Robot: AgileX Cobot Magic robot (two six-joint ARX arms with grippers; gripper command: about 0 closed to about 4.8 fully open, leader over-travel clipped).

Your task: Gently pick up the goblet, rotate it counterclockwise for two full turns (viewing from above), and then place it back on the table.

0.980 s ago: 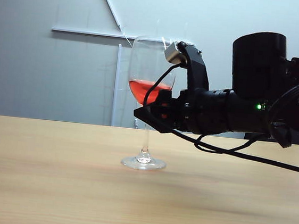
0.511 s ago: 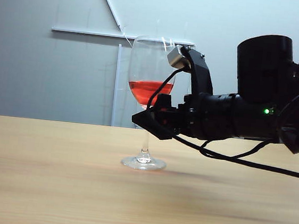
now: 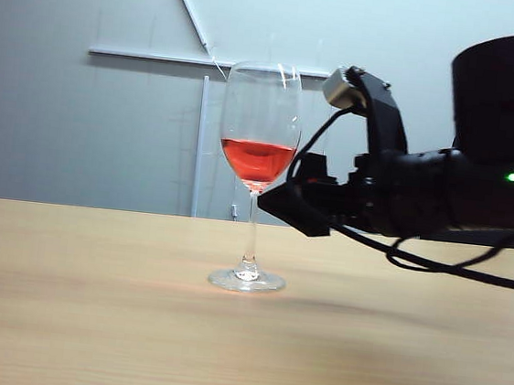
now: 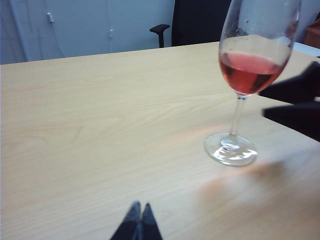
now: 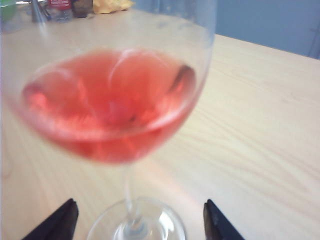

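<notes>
goblet (image 3: pixel 256 176): upright on bench (image 3: pixel 87 322), wine level.
right pincer (image 3: pixel 285 201): spread, beside the stem, not touching.
left pincer (image 4: pixel 138 225): pressed together, well apart.
advice: withdraw level, avoid clipping the stem.

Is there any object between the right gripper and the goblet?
No, nothing visible. The right gripper hangs beside the goblet, jaws open, only bare table below. The left gripper sits farther off, shut.
</notes>
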